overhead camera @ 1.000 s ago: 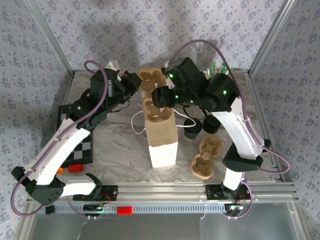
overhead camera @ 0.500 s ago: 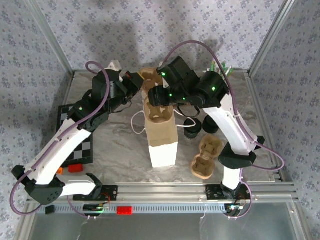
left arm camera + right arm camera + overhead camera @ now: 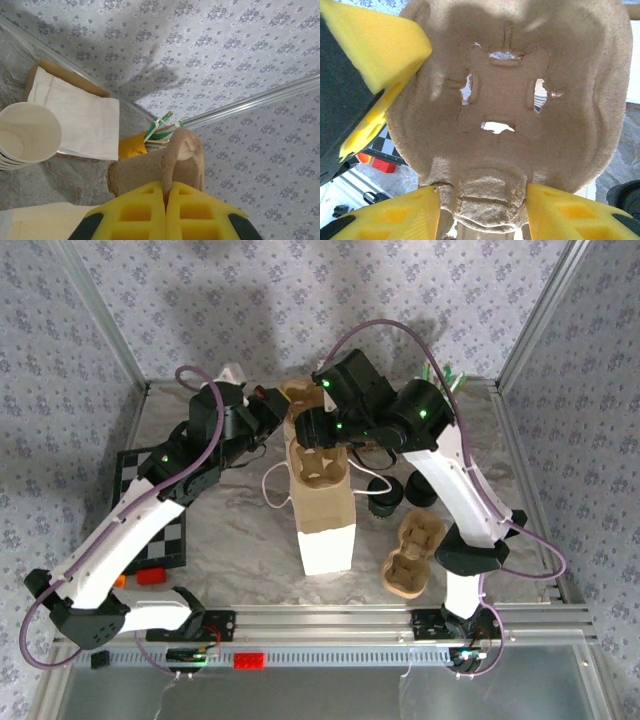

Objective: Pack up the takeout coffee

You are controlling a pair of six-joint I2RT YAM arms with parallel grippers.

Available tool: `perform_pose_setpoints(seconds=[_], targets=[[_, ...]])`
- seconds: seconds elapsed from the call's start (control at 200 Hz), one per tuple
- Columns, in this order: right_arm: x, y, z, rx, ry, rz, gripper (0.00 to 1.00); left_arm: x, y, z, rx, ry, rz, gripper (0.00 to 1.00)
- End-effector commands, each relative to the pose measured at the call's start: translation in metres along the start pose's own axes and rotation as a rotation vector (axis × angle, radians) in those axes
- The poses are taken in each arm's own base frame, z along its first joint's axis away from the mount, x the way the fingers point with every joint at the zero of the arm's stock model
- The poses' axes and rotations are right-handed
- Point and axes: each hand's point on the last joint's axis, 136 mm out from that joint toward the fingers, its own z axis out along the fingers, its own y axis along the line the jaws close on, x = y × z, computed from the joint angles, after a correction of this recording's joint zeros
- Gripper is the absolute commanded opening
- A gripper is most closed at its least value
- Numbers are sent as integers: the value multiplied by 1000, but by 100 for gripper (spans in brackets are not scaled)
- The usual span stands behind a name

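Note:
A brown moulded cup carrier (image 3: 303,395) hangs over the open paper bag (image 3: 326,530) in the middle of the table. My left gripper (image 3: 272,408) is shut on the carrier's far rim (image 3: 175,150), its yellow pads pinching the edge. My right gripper (image 3: 315,430) has its pads pressed against both sides of the carrier's narrow waist (image 3: 487,200), seen from above. A white paper cup (image 3: 26,136) with a rolled rim stands at the back, right of the middle, nested on others; its base is hidden.
A second carrier (image 3: 406,556) lies right of the bag, with black lids (image 3: 386,496) behind it. The yellow cup of green-white sticks (image 3: 134,144) stands at the back, with white napkins (image 3: 80,117) beside the white cup. A checkerboard (image 3: 160,535) lies at the left.
The right gripper has shifted slightly left at the carrier's middle and grips its waist. The left arm has shifted slightly, still holding the rim.

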Motion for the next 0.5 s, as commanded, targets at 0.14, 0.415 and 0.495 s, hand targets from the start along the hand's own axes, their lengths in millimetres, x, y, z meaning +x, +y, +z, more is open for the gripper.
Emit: perform_pose_setpoints(seconds=[0.14, 0.415, 0.495], targets=[[4, 1, 13, -14, 35, 19, 43, -4, -14, -4, 60, -19, -49, 0], [3, 1, 13, -15, 28, 12, 45, -3, -11, -4, 53, -18, -82, 0], [4, -4, 13, 9, 29, 13, 41, -3, -13, -5, 59, -15, -88, 0]])
